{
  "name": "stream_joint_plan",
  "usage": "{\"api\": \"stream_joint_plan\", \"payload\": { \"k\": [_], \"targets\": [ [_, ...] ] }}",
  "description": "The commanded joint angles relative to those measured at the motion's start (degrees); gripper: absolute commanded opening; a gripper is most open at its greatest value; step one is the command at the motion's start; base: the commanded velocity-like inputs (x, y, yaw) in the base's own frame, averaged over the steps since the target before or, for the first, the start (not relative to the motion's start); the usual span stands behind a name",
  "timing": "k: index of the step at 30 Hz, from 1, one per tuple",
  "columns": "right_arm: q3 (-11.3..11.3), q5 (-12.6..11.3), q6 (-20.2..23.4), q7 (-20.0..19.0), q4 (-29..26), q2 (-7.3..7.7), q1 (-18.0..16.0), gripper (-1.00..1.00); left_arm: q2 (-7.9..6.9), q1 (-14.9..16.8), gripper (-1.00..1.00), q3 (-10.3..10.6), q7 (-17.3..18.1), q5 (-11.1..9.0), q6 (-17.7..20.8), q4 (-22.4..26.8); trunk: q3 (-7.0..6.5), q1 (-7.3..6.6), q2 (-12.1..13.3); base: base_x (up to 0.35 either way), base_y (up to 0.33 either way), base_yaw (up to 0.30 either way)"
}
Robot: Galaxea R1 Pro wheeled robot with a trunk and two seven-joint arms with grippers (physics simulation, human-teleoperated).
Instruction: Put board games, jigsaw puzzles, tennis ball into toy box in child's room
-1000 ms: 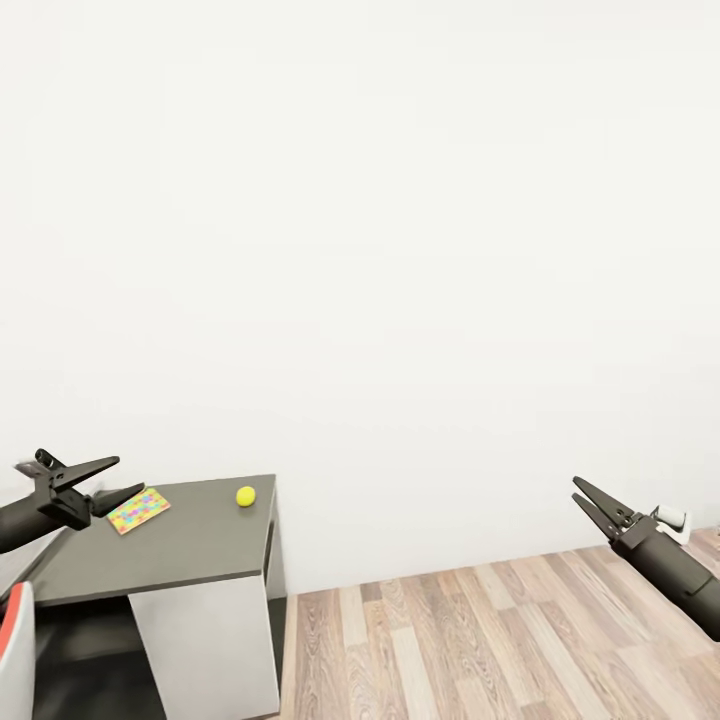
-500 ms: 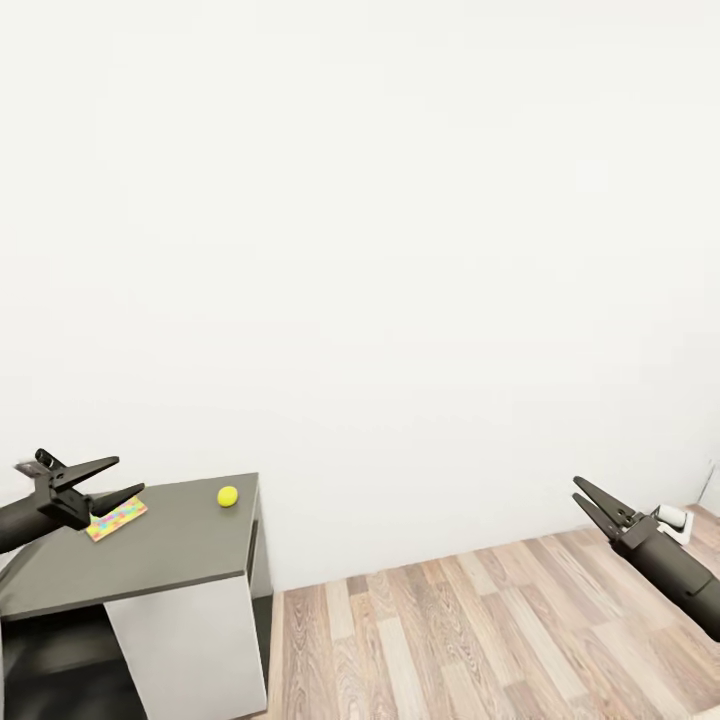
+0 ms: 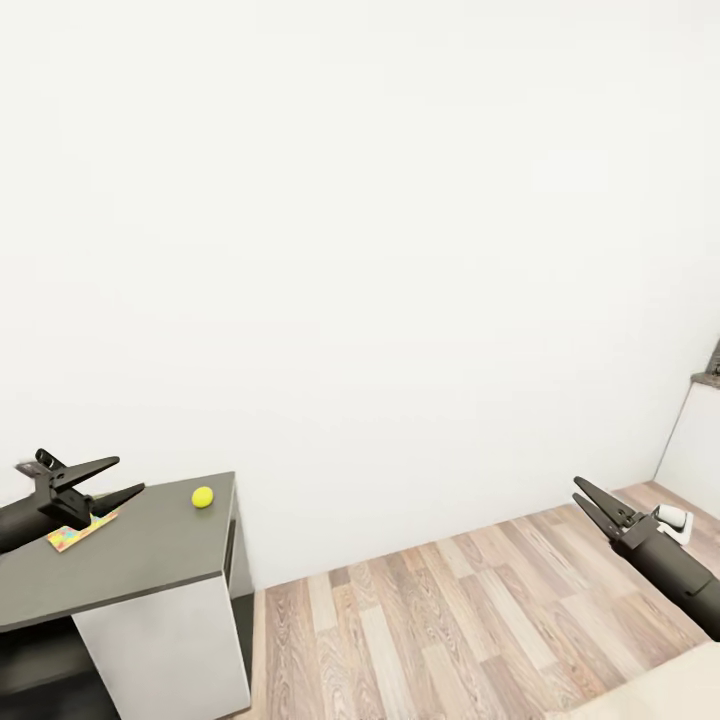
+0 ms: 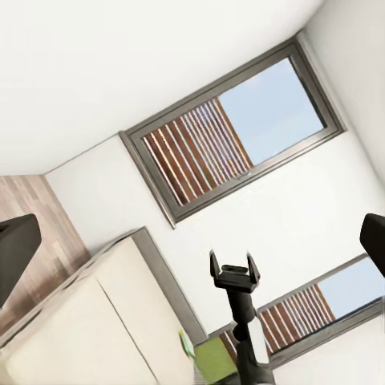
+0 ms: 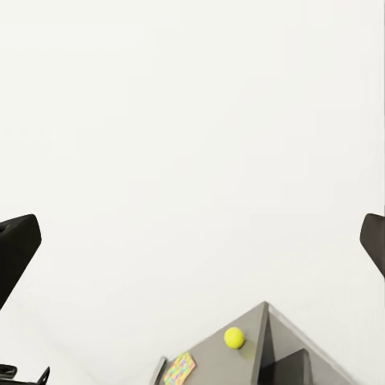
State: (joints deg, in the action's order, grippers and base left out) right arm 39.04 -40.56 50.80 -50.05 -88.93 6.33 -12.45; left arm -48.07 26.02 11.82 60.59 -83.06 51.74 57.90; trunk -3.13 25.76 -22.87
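Both the left claw (image 3: 112, 479) and right claw (image 3: 588, 502) stood wide and empty, while the tennis ball (image 3: 202, 496) and one jigsaw puzzle (image 3: 80, 532) lay unboxed on the counter (image 3: 140, 560).

jigsaw puzzle (image 3: 78, 532) half behind left tool (image 3: 122, 480)

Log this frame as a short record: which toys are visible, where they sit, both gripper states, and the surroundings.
tennis ball: on the table, near its far right corner
jigsaw puzzle: flat on the table, partly behind the left gripper
left gripper: open, empty, raised over the table's left part
right gripper: open, empty, over the wood floor
backdrop: blank white wall
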Motion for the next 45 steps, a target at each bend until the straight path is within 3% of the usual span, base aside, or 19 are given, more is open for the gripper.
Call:
{"api": "stream_joint_plan", "payload": {
  "k": [1,31,45],
  "targets": [
    [0.07,0.02,0.27,-0.11,0.02,0.00,-0.03,1.00,-0.07,0.08,1.00,0.25,0.15,-0.35,0.29,-0.07,0.08,0.02,-0.05,-0.004,0.000,-0.206],
    [0.06,0.13,0.13,-0.01,0.42,0.00,-0.03,1.00,-0.01,0.08,1.00,0.28,0.14,-0.35,0.24,-0.07,1.02,0.02,-0.05,-0.005,0.000,-0.237],
    [0.07,0.13,0.12,-0.07,0.42,0.00,-0.03,1.00,0.00,0.08,1.00,0.34,0.06,-0.35,0.20,-0.07,1.02,0.02,-0.05,-0.282,-0.016,-0.273]
  ]
}}
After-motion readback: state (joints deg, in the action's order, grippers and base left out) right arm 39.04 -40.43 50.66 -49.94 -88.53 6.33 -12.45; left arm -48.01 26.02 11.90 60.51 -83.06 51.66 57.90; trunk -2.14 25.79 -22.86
